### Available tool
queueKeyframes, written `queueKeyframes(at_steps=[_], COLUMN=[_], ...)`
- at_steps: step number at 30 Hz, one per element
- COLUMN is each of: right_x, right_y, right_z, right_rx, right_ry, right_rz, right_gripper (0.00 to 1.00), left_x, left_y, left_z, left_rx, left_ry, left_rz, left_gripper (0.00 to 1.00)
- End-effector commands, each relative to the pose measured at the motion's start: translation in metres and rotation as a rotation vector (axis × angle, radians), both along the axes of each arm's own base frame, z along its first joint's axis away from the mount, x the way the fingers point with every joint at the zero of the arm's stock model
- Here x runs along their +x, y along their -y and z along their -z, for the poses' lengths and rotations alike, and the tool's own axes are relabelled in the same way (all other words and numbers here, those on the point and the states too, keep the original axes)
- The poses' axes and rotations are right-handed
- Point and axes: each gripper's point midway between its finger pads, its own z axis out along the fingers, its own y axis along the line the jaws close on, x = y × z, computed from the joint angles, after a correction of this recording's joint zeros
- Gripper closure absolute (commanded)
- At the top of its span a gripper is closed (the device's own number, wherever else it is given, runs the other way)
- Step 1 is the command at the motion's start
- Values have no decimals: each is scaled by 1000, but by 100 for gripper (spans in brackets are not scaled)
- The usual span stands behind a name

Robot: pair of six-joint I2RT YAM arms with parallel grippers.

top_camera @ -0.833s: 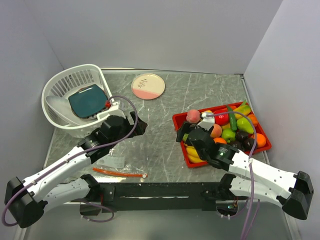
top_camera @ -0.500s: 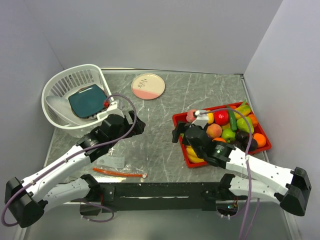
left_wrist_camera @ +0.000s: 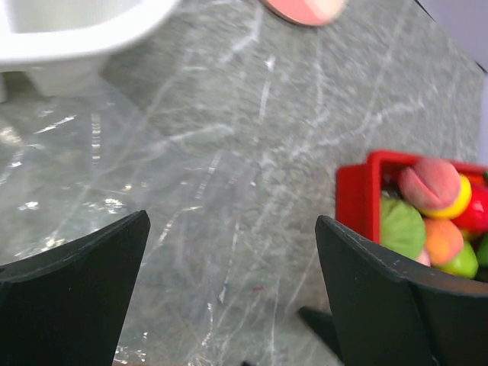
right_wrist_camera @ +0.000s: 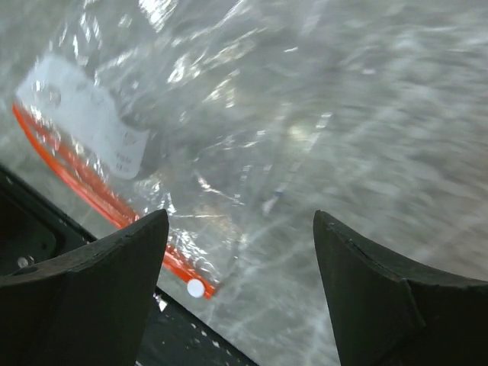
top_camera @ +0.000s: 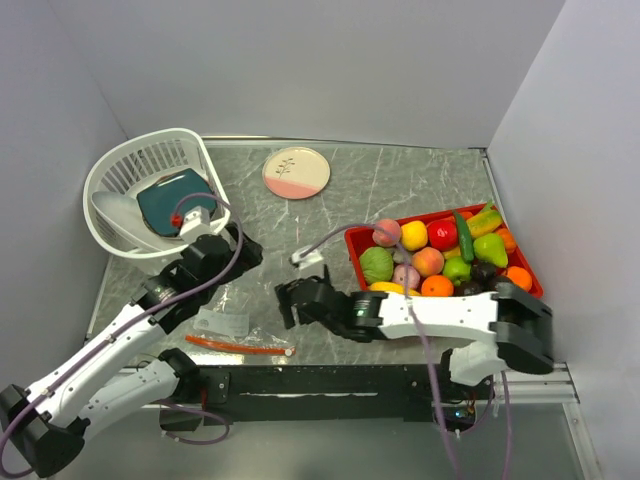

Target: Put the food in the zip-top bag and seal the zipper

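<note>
The zip-top bag (top_camera: pixel 228 322) lies flat and clear on the table near the front edge. Its orange-red zipper (top_camera: pixel 238 346) faces me and ends in a white end piece (right_wrist_camera: pixel 196 287). My right gripper (right_wrist_camera: pixel 240 215) hovers open over the bag's right end, near the end piece, holding nothing; from above it (top_camera: pixel 283 303) sits just right of the bag. My left gripper (left_wrist_camera: pixel 232 221) is open over the bag's far part and shows from above (top_camera: pixel 248 252) in front of the basket. The food (top_camera: pixel 440 258) lies piled in the red tray (top_camera: pixel 352 240), untouched.
A white lattice basket (top_camera: pixel 120 175) holding a dark teal dish stands at the back left. A pink and cream plate (top_camera: pixel 296 172) lies at the back centre. The black mounting rail (top_camera: pixel 320 380) runs along the table's front edge, just in front of the zipper.
My right arm has swung left, from over the red tray to the bag's right end. My left gripper has drawn back slightly left, toward the basket.
</note>
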Motion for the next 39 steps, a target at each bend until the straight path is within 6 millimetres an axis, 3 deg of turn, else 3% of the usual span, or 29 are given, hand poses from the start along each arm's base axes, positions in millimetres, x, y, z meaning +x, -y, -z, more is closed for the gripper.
queueKeyframes(at_steps=[1,2,3,5,6,10,13,14,17,18,20,21,25,29,31,39], right_x=[-13,-13,-14,-10,-7,6,18,24,42,41,55,58,72,92,107,129], right_y=[-54,-64,-69,-85,-89,-101,-96,-91,-68,-65,-47,-42,-25,-15,-11,8], right_z=[8,4,19,17,33,40,45,46,48,32,24,5,-19,-39,-54,-100], right_rx=[13,8,-27,-21,-57,-70,-88,-95,-74,-17,42,94,188,288,360,534], right_ry=[18,37,27,31,20,-1,-40,-47,-113,-138,-159,-155,-226,-271,-283,-284], right_rz=[-196,-218,-234,-239,-231,-177,-109,-81,5,-8,32,36,79,123,153,195], right_gripper=[18,18,18,18,18,20,53,75,100,100,100,100,100,100,100,100], left_x=[5,6,9,13,16,19,19,18,17,15,14,14,6,4,5,5], left_y=[-30,-33,-39,-41,-45,-45,-41,-40,-35,-29,-20,-17,11,23,24,14], left_z=[-6,-7,-7,-11,-12,-18,-22,-23,-26,-27,-31,-32,-44,-59,-60,-50], left_rx=[16,25,30,28,24,11,2,5,7,-6,-14,-21,-98,-132,-130,-120], left_ry=[-7,-12,-17,-21,-21,-4,10,14,32,35,69,76,139,172,170,134], left_rz=[-144,-143,-164,-156,-167,-152,-126,-113,-63,-26,40,59,216,284,285,224], left_gripper=[3,3,3,3,3,3,3,3,1,2,5,9,21,31,35,36])
